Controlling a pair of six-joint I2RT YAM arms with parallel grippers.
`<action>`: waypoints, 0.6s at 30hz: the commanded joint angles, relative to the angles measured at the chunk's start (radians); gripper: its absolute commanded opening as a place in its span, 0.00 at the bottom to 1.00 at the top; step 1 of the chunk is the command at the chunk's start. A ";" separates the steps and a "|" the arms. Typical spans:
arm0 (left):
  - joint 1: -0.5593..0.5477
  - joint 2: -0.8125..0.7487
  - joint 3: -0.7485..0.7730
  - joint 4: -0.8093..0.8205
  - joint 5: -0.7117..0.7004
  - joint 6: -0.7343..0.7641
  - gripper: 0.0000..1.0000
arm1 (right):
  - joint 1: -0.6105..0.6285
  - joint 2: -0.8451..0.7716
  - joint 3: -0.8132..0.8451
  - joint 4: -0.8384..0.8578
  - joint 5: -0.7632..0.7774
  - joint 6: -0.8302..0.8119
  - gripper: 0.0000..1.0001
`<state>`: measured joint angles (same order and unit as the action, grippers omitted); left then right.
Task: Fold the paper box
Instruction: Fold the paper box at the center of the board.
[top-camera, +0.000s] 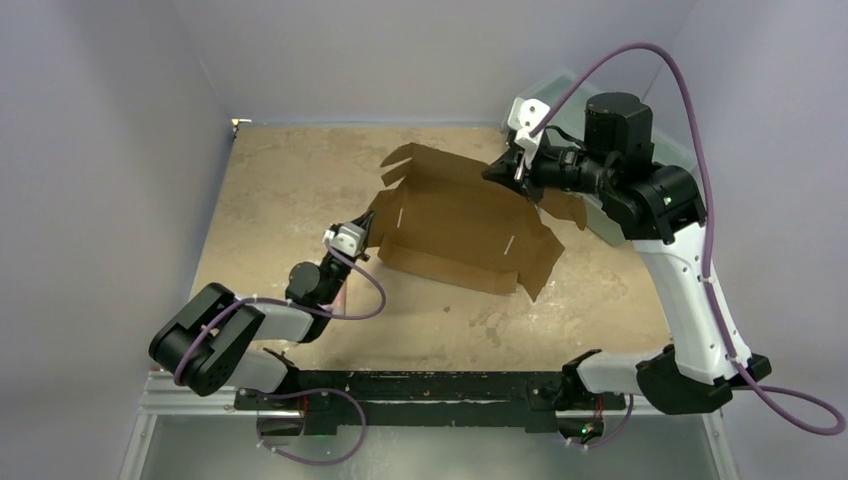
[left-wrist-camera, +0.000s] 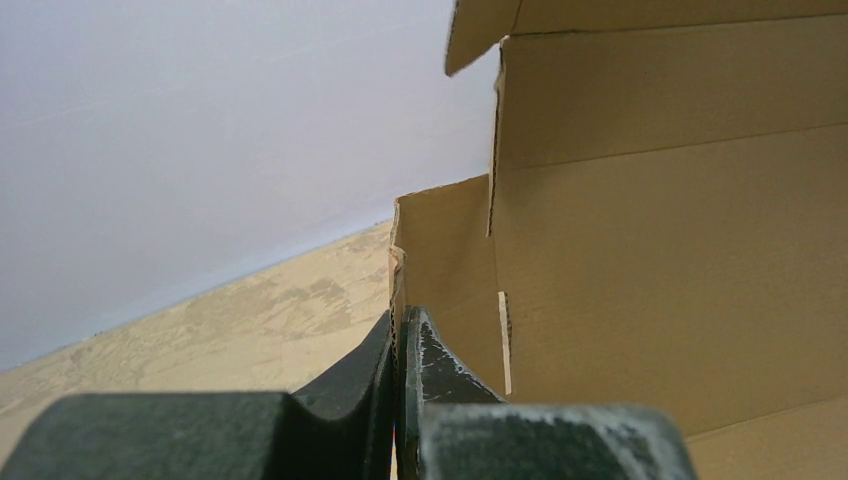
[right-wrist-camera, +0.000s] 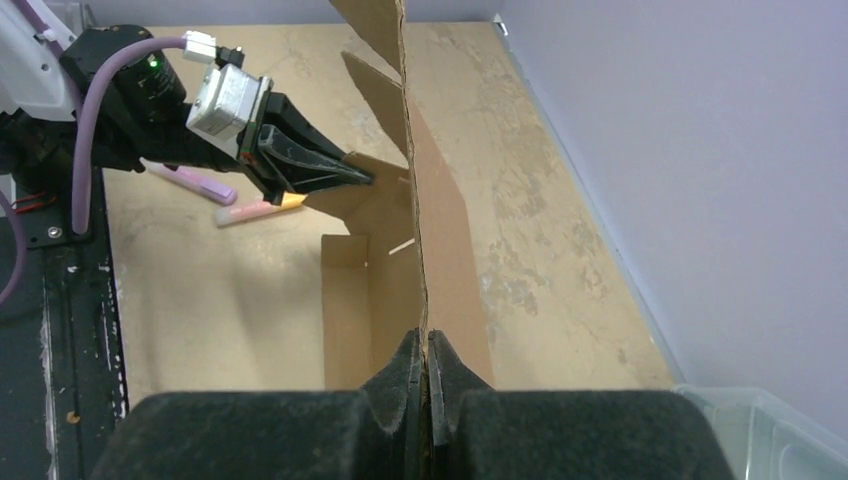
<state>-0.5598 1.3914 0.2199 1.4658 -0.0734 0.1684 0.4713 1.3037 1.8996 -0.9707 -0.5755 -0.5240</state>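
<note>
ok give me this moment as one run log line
left gripper: shut on paper box left side flap | right gripper: shut on upright back panel edge | state: open, partly folded

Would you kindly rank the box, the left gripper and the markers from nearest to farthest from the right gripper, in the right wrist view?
1. Box: pinched in the right gripper.
2. Left gripper: across the box, gripping its far flap.
3. Markers: beyond it, at the view's left; the two are too close to rank apart.
</note>
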 joint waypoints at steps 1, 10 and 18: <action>-0.006 0.006 -0.021 0.090 0.043 0.034 0.00 | -0.004 -0.044 -0.023 0.033 0.089 0.005 0.09; -0.037 -0.069 -0.050 0.052 0.044 0.087 0.00 | -0.005 -0.040 -0.074 0.051 0.239 -0.055 0.25; -0.054 -0.069 -0.054 0.054 0.038 0.109 0.00 | -0.004 -0.011 -0.082 0.061 0.275 -0.108 0.21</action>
<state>-0.6056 1.3399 0.1726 1.4788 -0.0536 0.2367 0.4702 1.2819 1.8069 -0.9421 -0.3431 -0.5941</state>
